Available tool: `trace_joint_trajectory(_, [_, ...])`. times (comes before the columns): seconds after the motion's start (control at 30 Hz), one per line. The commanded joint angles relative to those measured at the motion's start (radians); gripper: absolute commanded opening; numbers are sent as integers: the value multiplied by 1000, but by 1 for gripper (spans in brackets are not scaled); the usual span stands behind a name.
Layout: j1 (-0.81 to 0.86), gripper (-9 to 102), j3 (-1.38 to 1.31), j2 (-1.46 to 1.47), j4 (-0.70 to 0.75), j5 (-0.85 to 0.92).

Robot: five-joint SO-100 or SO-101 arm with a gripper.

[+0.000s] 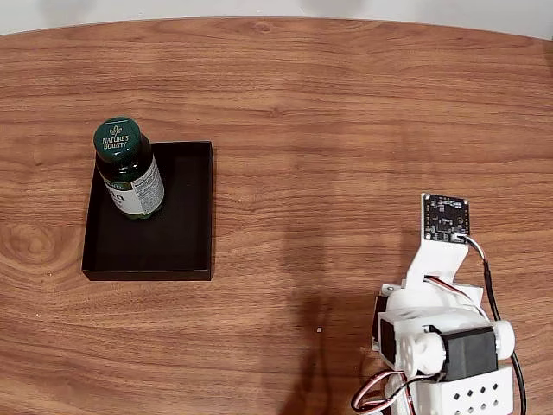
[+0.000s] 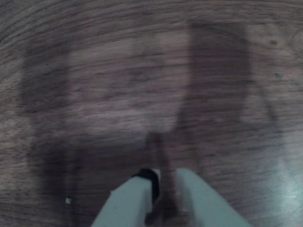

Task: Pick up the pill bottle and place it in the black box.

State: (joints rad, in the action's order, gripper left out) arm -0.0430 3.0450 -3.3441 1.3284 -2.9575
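Fingers point(image 2: 163, 189) in the wrist view: two pale tips w/ just a narrow gap, nearly pressed together, pinching nothing, over bare wood-grain surface point(image 2: 142, 71); view is blurred, so fine detail can't be read. Arm point(image 1: 441, 337) in the fixed view sits folded, well apart from the black box point(image 1: 186, 251), off to its right and lower in frame. Pill bottle point(image 1: 128, 169) stands inside the black box, in its upper-left corner, cap up, leaning slightly toward the camera. Judgement: placing step looks done, arm at rest/retract stage. Next move calls for little, prob. just parking clear w/o nudging the box.
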Motion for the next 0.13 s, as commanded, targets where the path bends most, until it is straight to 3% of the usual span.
trace_joint_trajectory(0.0, [-3,1,-15,5,172,-6])
trace_joint_trajectory(0.1, [-3,1,-15,5,172,-6])
